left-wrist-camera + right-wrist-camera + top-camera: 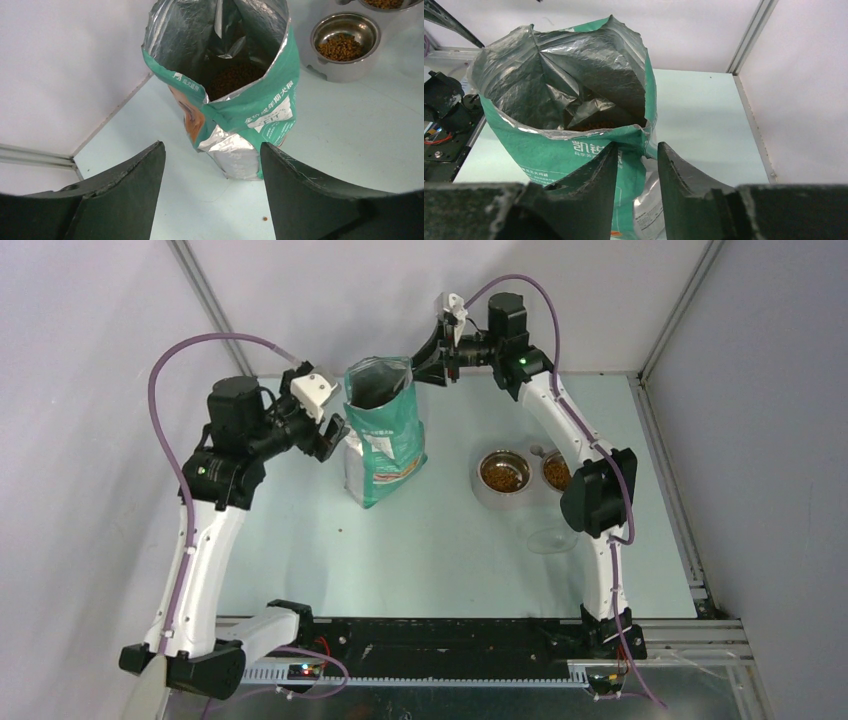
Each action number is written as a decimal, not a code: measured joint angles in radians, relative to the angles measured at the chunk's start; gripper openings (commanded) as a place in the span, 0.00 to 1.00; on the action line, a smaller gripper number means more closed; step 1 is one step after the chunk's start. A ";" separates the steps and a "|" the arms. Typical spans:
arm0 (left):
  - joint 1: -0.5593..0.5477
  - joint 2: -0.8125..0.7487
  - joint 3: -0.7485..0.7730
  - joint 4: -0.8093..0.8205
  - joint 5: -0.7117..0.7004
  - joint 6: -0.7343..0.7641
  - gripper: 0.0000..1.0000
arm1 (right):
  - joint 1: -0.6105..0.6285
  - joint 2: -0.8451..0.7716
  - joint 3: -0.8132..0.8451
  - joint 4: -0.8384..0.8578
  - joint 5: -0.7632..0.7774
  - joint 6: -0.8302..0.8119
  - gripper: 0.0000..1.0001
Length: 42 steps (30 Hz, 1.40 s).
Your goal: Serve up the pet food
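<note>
The pet food shows as brown kibble in two steel bowls, one [503, 472] and the other [556, 472], right of centre, and as a heap inside the open teal bag [383, 430]. In the left wrist view the kibble [235, 77] lies deep in the bag [260, 117], and one bowl [341, 46] stands behind it. My left gripper [335, 440] [212, 150] is open wide and empty, just left of the bag. My right gripper [420, 368] [637, 146] is open with a narrow gap, at the bag's [564, 150] upper right rim, holding nothing.
A clear plastic scoop [548, 538] lies faintly visible on the table in front of the bowls. One stray pellet [265, 218] lies on the table by my left fingers. Walls close the back and both sides.
</note>
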 measured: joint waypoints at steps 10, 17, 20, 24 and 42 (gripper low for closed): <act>-0.001 0.142 -0.007 0.109 0.035 -0.068 0.55 | -0.008 0.000 0.000 -0.003 -0.018 -0.008 0.12; -0.010 0.180 -0.007 0.149 0.096 -0.114 0.15 | -0.009 0.000 0.000 0.002 -0.001 0.008 0.00; -0.009 0.174 -0.007 0.139 0.107 -0.103 0.03 | -0.015 0.000 -0.003 0.012 0.007 0.036 0.00; 0.006 0.150 -0.008 0.108 0.104 -0.098 0.00 | -0.036 -0.008 -0.036 0.045 0.018 0.091 0.00; 0.080 0.124 -0.012 0.062 0.138 -0.100 0.00 | -0.110 -0.383 -0.395 -0.122 -0.002 0.076 0.00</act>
